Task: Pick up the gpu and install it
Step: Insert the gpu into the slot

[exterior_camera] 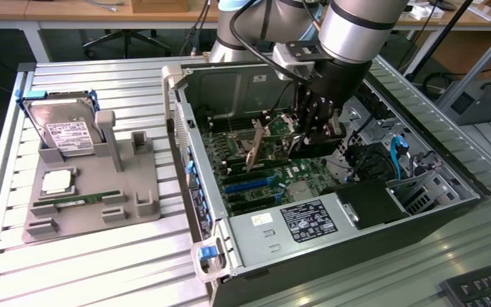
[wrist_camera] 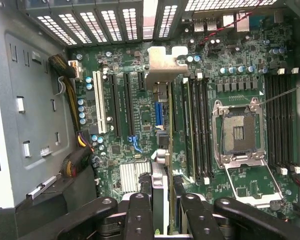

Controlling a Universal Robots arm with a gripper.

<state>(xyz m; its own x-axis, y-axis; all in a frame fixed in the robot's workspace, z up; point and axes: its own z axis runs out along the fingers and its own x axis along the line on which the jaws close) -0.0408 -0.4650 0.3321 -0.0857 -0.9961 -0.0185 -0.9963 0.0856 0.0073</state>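
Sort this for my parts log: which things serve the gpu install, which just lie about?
In the job: thin green gpu card with silver bracket, gripper gripping it, green motherboard.
Lying about: silver white-labelled hard drive, narrow green RAM stick.

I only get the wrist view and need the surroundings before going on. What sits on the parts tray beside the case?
Observer: A hard drive stands upright at the far end of the grey tray.
Operator: Anything else on it?
Observer: A narrow green RAM stick lies flat near the front, and a CPU lies just behind it.
Operator: How does the arm come in?
Observer: It reaches down from above into the open case, which lies on its side on a slatted table. The tool grips the gpu over the motherboard. I cannot tell whether it is seated.
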